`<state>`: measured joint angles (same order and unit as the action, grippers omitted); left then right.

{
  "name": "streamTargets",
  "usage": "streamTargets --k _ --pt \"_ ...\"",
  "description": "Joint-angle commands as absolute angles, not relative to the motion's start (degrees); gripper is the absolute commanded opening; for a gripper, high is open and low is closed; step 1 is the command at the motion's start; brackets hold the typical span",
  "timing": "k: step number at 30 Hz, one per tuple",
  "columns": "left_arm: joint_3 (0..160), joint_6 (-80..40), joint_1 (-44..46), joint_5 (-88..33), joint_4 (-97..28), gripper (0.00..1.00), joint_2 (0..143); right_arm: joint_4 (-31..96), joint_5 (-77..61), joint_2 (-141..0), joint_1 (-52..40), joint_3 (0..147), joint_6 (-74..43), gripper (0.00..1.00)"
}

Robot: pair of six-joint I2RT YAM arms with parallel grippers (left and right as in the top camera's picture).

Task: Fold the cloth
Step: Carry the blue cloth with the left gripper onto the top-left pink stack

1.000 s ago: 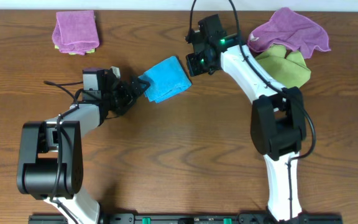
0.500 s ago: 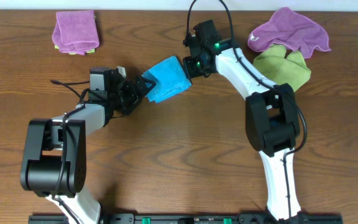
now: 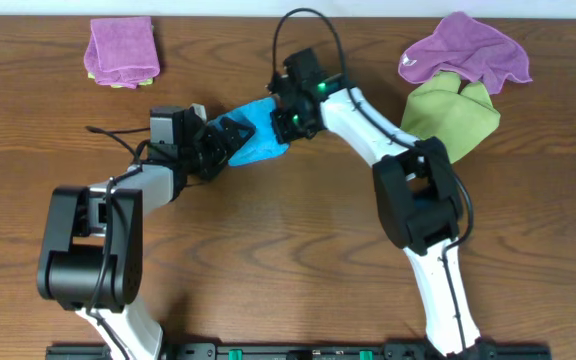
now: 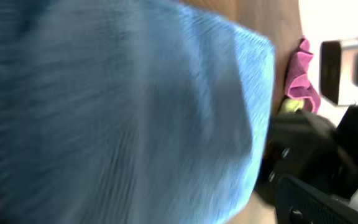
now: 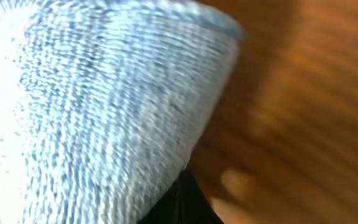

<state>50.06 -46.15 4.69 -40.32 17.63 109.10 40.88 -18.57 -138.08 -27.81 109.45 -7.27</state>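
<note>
The sky-blue cloth [image 3: 258, 142] lies bunched on the wood table between my two grippers. My left gripper [image 3: 228, 134] is at its left end. In the left wrist view the cloth [image 4: 117, 112] fills the frame, with one dark finger [image 4: 328, 202] wide at the lower right, so the jaws look open around the cloth. My right gripper [image 3: 286, 122] sits over the cloth's right end. In the right wrist view the cloth [image 5: 104, 112] hangs close, and the dark fingertips [image 5: 182, 205] meet at its lower edge, shut empty and pushing against it.
A folded purple cloth [image 3: 121, 50] lies at the back left. A crumpled purple cloth [image 3: 468, 50] overlaps a yellow-green cloth [image 3: 458, 112] at the back right. The table's far edge runs along the top [image 3: 218, 14].
My right gripper has moved left over the cloth and the left gripper has edged right. The cloth now looks shorter and bunched between them.
</note>
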Motion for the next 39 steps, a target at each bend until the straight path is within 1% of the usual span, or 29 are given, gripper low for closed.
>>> streamTargets --k 1,2,4,5,6,7,8,13,17,20,24,28,30,34,35,37,39 --pt "48.8 -48.0 5.2 -38.1 17.5 0.85 114.4 41.4 -20.0 -138.6 -28.7 109.8 -8.1 0.01" --pt "48.8 -48.0 5.2 -38.1 18.2 0.76 114.8 41.6 -20.0 -138.6 -28.7 109.9 -8.1 0.01" --pt "48.8 -48.0 5.2 -38.1 18.5 0.62 115.2 42.0 -20.0 -138.6 -28.4 109.9 -8.1 0.01" --pt "48.9 -48.0 5.2 -38.0 18.5 0.54 115.4 42.3 -20.0 -138.6 -28.3 109.9 -8.1 0.01" --pt "48.9 -48.0 5.2 -37.9 18.5 0.36 115.6 42.6 -20.0 -138.6 -28.1 109.9 -8.1 0.01" --pt "48.9 -48.1 5.2 -38.0 18.5 0.12 115.7 42.8 -20.0 -138.6 -28.0 109.9 -8.1 0.01" --pt "48.9 -48.1 5.2 -38.0 18.5 0.06 115.8 43.0 -20.0 -138.6 -27.9 109.9 -8.1 0.01" --pt "50.2 -47.7 3.9 -39.1 19.0 0.06 115.8 44.5 -19.6 -138.4 -26.6 110.5 -8.1 0.01" --pt "53.8 -46.0 1.7 -42.6 18.9 0.06 115.8 47.5 -18.6 -138.0 -24.0 112.6 -8.1 0.01" --pt "59.2 -45.0 0.2 -44.9 18.9 0.06 115.7 50.2 -18.2 -137.5 -21.5 115.0 -7.4 0.01" --pt "69.1 -45.0 -1.0 -44.6 18.9 0.05 115.6 53.5 -18.2 -137.1 -18.9 117.6 -7.2 0.01" --pt "79.4 -45.0 -2.4 -43.8 18.6 0.05 115.6 55.4 -18.2 -137.1 -18.2 117.9 -7.2 0.01" --pt "84.2 -45.0 -3.5 -40.9 16.3 0.06 115.6 56.1 -18.2 -137.1 -18.2 117.9 -6.7 0.01" --pt "90.6 -45.1 -5.9 -28.7 9.5 0.06 115.6 57.2 -18.0 -137.1 -18.5 117.9 -6.6 0.02" --pt "91.1 -46.4 -6.5 -24.4 7.9 0.06 115.6 57.6 -18.0 -137.1 -18.4 118.0 -6.6 0.01" --pt "91.1 -53.1 -8.1 -15.6 5.4 0.06 115.7 58.4 -18.0 -137.1 -18.4 118.0 -6.6 0.01" --pt "91.1 -59.4 -9.5 -10.3 4.3 0.06 116.0 59.3 -18.0 -137.1 -18.4 118.0 -6.5 0.01"
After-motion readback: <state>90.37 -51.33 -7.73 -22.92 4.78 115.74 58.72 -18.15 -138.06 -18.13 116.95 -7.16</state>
